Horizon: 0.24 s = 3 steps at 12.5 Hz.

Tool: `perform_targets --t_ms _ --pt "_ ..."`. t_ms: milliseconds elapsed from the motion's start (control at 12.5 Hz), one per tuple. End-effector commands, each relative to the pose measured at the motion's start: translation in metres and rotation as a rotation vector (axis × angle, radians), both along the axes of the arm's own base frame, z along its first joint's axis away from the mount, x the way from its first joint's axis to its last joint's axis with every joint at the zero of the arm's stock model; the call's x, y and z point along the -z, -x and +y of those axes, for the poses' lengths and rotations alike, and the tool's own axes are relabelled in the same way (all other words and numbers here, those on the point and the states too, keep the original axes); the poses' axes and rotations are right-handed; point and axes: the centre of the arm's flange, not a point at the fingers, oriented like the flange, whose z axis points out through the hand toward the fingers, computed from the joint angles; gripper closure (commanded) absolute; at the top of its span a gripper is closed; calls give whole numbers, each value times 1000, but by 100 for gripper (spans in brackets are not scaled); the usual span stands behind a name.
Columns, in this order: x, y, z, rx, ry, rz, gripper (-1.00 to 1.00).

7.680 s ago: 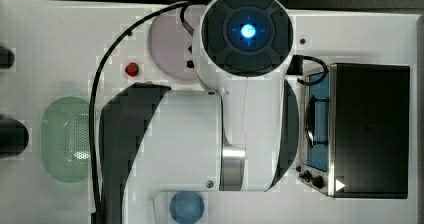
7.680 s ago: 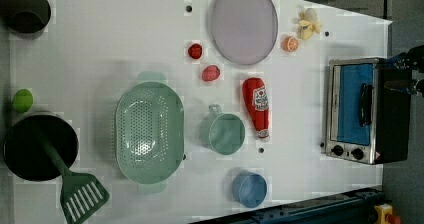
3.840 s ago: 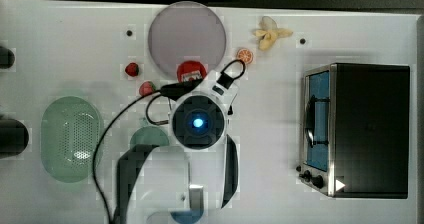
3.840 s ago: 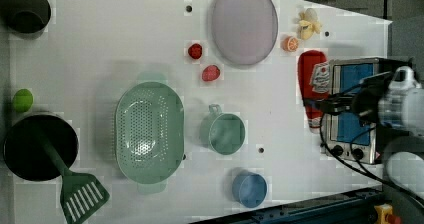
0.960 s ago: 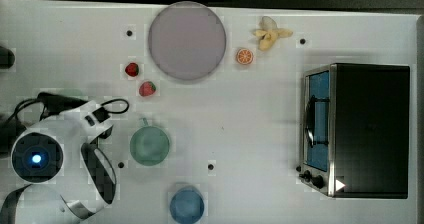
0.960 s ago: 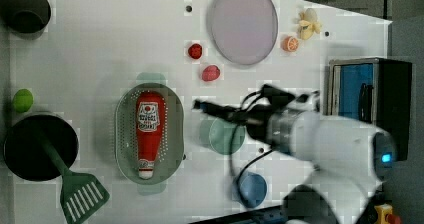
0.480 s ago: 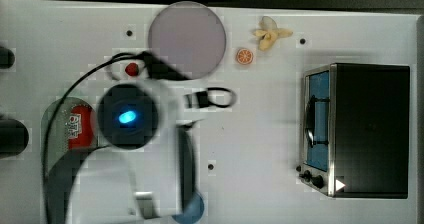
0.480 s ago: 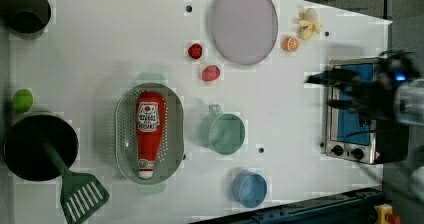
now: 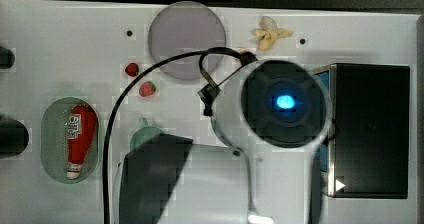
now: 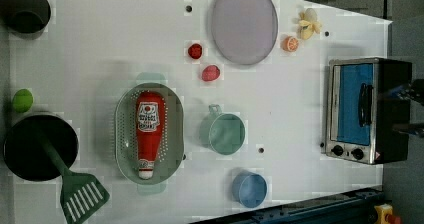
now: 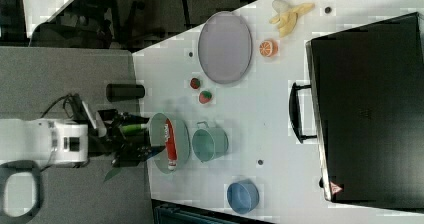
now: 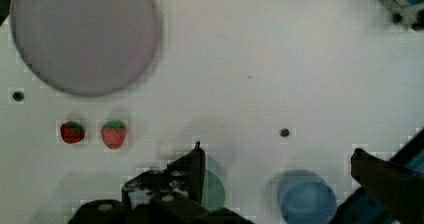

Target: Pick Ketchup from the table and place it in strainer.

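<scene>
A: Status? Where's the Ketchup (image 10: 148,132)?

B: Lying flat inside the strainer (image 10: 125,134), cap toward the left view's bottom, label up. The bottle runs along the basket's long axis and nothing hangs over the rim. Looks placed to me.

A: Jaws?

B: My gripper (image 12: 277,166) is spread wide and empty. In the wrist view the blue cup shows between the fingertips, with the two strawberries (image 12: 93,133) and the grey plate (image 12: 82,36) ahead of them.

A: What's left, then?

B: I'd say only the retreat. My arm (image 9: 280,109) sits over the middle of the bench in the top view, well apart from the strainer.

A: Tips for doing it clean?

B: Keep height. The green cup (image 10: 223,133) and blue cup (image 10: 249,188) stand under the likely path, and the toaster oven (image 10: 367,109) is beside it. I'd leave the jaws wide, since closing gains nothing. I'd stay away from the strainer too; it looks light, so a nudge could tip the bottle out.
</scene>
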Motion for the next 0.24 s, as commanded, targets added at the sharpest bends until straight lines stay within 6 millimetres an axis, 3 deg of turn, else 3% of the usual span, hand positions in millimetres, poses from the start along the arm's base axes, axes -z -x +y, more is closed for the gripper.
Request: perform_targets --t_ms 80,240 --pt "-45 7 41 -35 10 -22 -100" --pt "-42 5 40 -35 10 -19 -100"
